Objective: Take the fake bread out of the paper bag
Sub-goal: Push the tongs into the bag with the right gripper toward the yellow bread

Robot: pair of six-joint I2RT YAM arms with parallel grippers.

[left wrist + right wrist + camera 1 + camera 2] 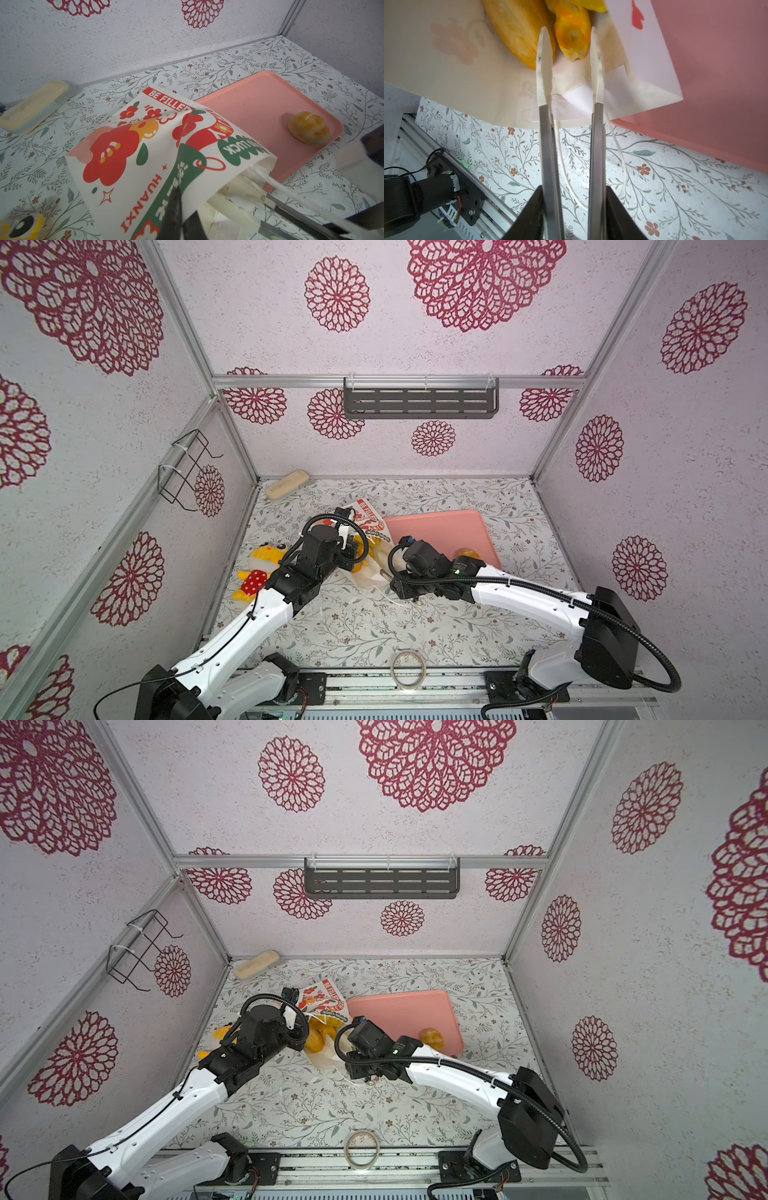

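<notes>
The paper bag (369, 519) (322, 997) lies on its side on the table, its printed face up and its mouth toward the front. My left gripper (178, 194) is shut on the bag's upper edge (124, 155) and holds the mouth up. My right gripper (569, 34) reaches into the mouth, its fingers part open near an orange-yellow fake bread (572, 35). Beside that one lies a long golden loaf (519, 27). More yellow bread (316, 1040) shows in the mouth. One round bun (467, 552) (309, 129) sits on the pink tray (440, 526).
The tray (399, 1006) touches the bag's right side. A yellow plush toy (262, 568) lies under the left arm. A beige block (286, 484) rests at the back left corner, a tape ring (408, 668) at the front edge. The bag's cord handles (618, 153) trail on the table.
</notes>
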